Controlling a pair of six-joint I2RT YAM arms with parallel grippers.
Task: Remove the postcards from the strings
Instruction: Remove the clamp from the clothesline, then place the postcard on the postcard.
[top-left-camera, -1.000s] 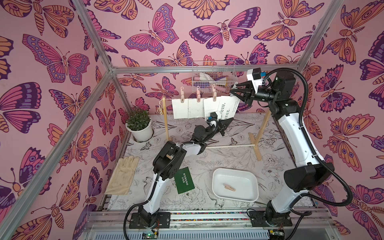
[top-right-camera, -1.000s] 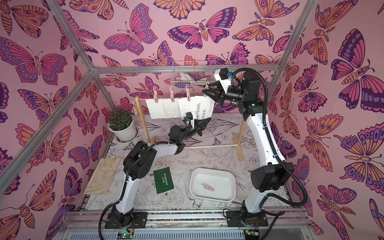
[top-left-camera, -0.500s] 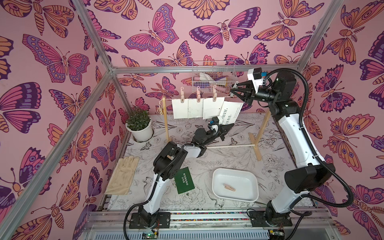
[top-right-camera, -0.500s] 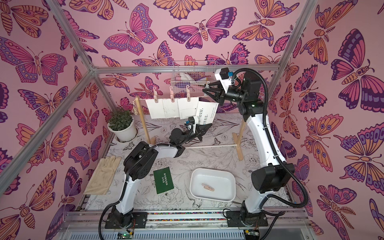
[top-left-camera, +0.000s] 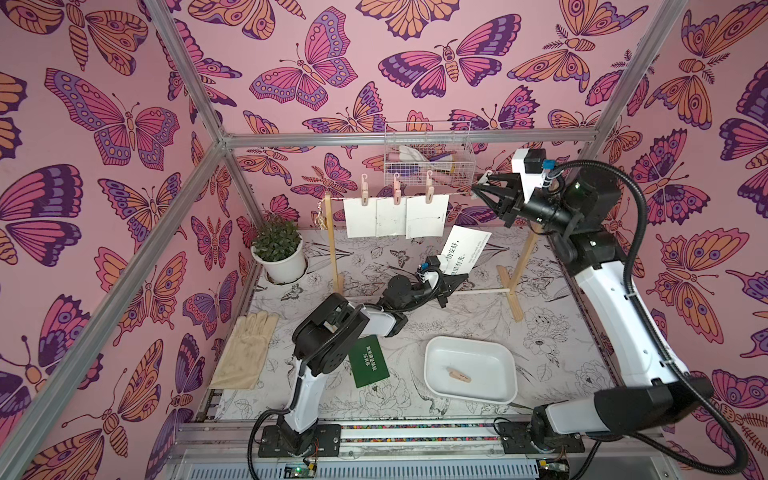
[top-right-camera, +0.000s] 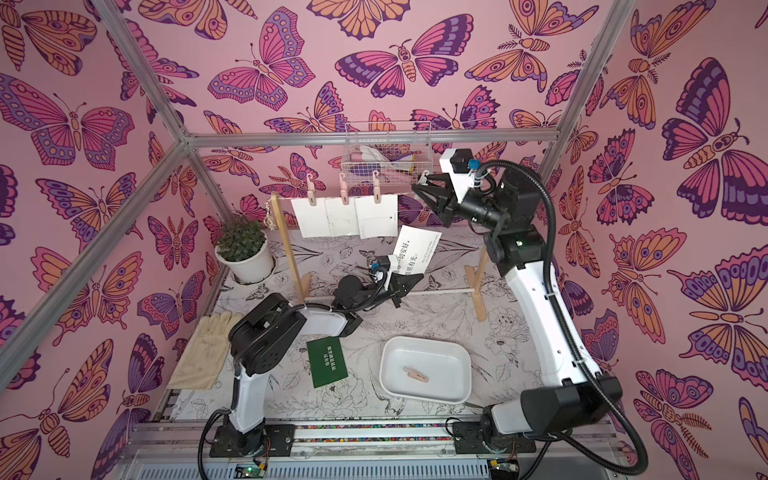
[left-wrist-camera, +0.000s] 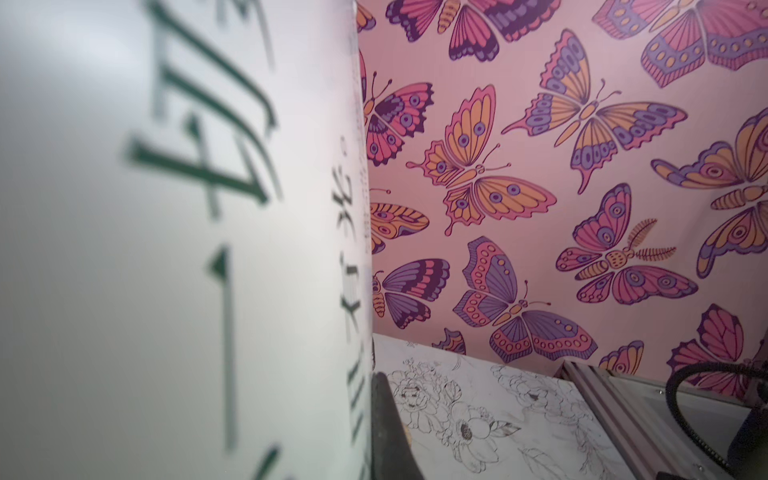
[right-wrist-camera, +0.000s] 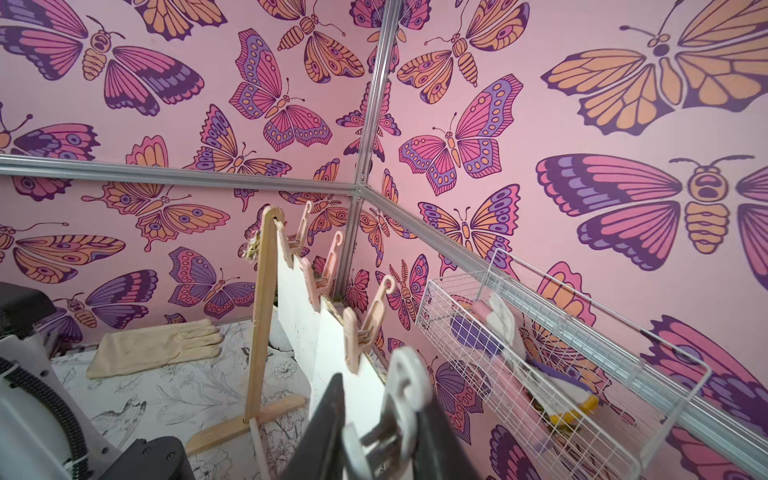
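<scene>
- The written postcard (top-left-camera: 465, 249) (top-right-camera: 417, 251) is off the string (top-left-camera: 459, 193) and sits below it, tilted, right of the hanging cards and in front of the rack (top-left-camera: 521, 266).
- My left gripper (top-left-camera: 453, 282) (top-right-camera: 405, 282) is clenched on that card's lower left corner, and the rest of the card rises up and to the right from the jaws.
- In the left wrist view the written postcard (left-wrist-camera: 166, 249) fills the left half of the frame at close range, blurred, with one dark finger (left-wrist-camera: 388, 432) against its edge.
- Three white postcards (top-left-camera: 392, 216) hang side by side on the string, each under a pink clothespin (top-left-camera: 397, 192), left of both my grippers.
- The green postcard (top-left-camera: 368, 368) (top-right-camera: 327, 361) lies flat on the table at the near side, beside my left arm's elbow and well apart from either gripper.
- My right gripper (top-left-camera: 478, 189) (top-right-camera: 417, 185) is up at the string's right end, just right of the last hanging card, pinching a white clothespin (top-left-camera: 484, 176) (right-wrist-camera: 405, 386).
- I cannot tell whether that pin bites the cord.
- A white tray (top-left-camera: 482, 361) on the near right holds one pink clothespin (top-left-camera: 459, 376).
- A beige glove (top-left-camera: 245, 353) lies near left, a potted plant (top-left-camera: 278, 249) stands far left, and a wire basket (top-left-camera: 428, 160) hangs on the far wall.
</scene>
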